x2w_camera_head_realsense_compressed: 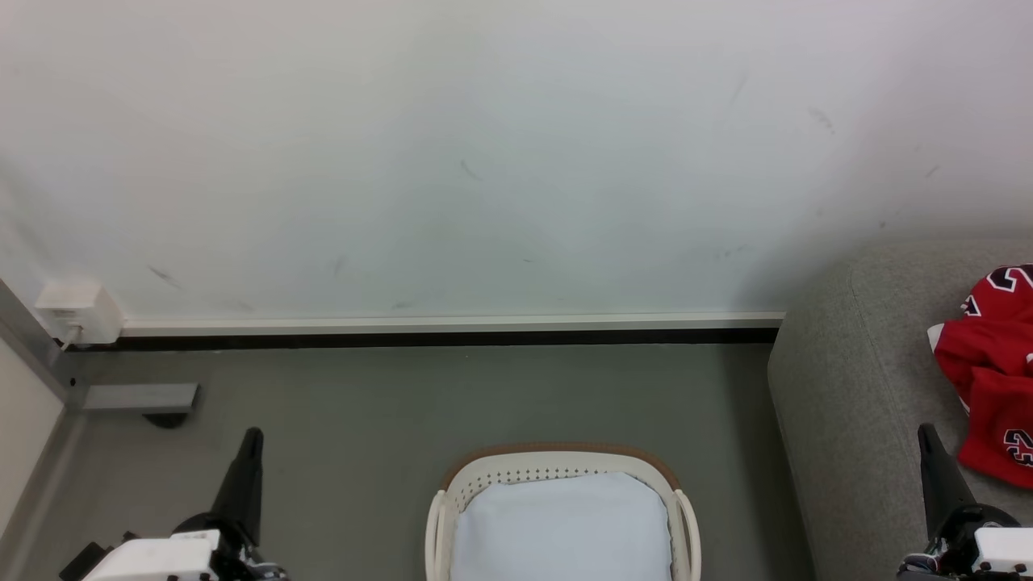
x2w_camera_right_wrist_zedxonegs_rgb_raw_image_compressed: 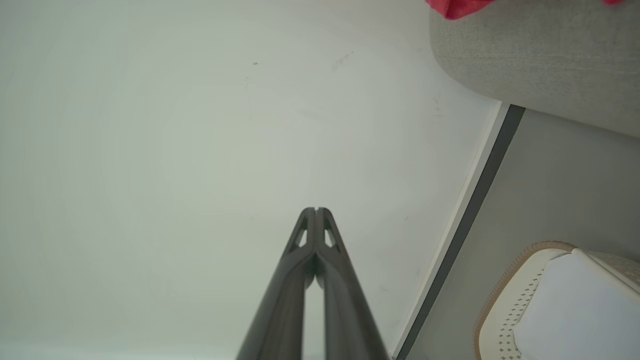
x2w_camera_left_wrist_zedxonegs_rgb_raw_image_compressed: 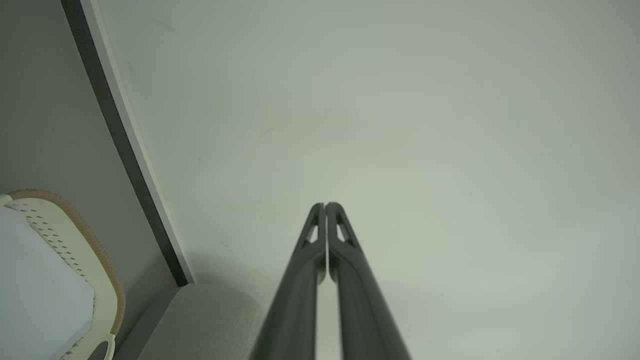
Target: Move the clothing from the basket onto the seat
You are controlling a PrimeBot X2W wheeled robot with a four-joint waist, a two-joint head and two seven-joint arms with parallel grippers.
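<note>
The red clothing [x2w_camera_head_realsense_compressed: 993,371], with white trim and dark numerals, lies crumpled on the grey seat [x2w_camera_head_realsense_compressed: 847,379] at the right edge of the head view; a red corner of the clothing [x2w_camera_right_wrist_zedxonegs_rgb_raw_image_compressed: 457,6] shows on the seat [x2w_camera_right_wrist_zedxonegs_rgb_raw_image_compressed: 530,55]. On the floor low in the middle stands the cream basket [x2w_camera_head_realsense_compressed: 557,468], brown along its rim, with only its plain white bottom showing inside. The basket [x2w_camera_left_wrist_zedxonegs_rgb_raw_image_compressed: 95,265] sits beside the seat [x2w_camera_left_wrist_zedxonegs_rgb_raw_image_compressed: 200,320] in the left wrist view. My left gripper [x2w_camera_head_realsense_compressed: 252,440] [x2w_camera_left_wrist_zedxonegs_rgb_raw_image_compressed: 325,205] and right gripper [x2w_camera_head_realsense_compressed: 925,432] [x2w_camera_right_wrist_zedxonegs_rgb_raw_image_compressed: 316,210] are both shut, empty, pointing at the wall.
A white wall [x2w_camera_head_realsense_compressed: 484,161] with a dark skirting strip [x2w_camera_head_realsense_compressed: 444,339] runs behind the grey floor [x2w_camera_head_realsense_compressed: 339,420]. A white wall socket box [x2w_camera_head_realsense_compressed: 79,311] and a grey bracket [x2w_camera_head_realsense_compressed: 141,397] sit at the left.
</note>
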